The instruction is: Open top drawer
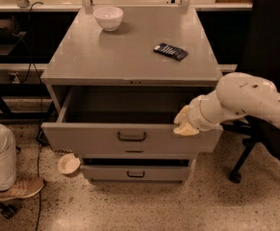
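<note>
The top drawer [91,137] is a wide grey metal drawer with a small dark loop handle [132,136] at its centre. It stands pulled well out of the grey cabinet [130,57], and its dark inside shows. My gripper [184,124] is at the right part of the drawer's upper front edge, at the end of my white arm [245,100] that reaches in from the right. Its pale fingertips rest on or over that edge.
A white bowl [108,17] and a dark flat device [171,51] lie on the cabinet top. A lower drawer [135,172] sits below. A black office chair [269,42] stands at the right. A person's leg and shoe [14,186] are at the left. A pale object [68,163] lies on the floor.
</note>
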`<action>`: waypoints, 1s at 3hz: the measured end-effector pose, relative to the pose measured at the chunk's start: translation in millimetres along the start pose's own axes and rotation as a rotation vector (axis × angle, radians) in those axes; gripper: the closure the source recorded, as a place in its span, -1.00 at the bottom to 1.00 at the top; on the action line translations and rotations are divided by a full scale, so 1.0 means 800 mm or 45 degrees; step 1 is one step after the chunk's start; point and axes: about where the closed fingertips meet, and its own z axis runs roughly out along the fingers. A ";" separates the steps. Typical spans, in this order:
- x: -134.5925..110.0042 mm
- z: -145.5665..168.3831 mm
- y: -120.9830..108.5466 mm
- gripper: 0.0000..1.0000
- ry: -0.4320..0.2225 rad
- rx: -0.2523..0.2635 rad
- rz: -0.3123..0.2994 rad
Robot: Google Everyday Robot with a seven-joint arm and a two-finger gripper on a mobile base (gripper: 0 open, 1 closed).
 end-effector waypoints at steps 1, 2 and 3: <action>-0.001 -0.038 0.034 1.00 -0.019 -0.017 0.061; -0.001 -0.038 0.034 1.00 -0.019 -0.017 0.061; -0.002 -0.037 0.035 0.63 -0.020 -0.019 0.059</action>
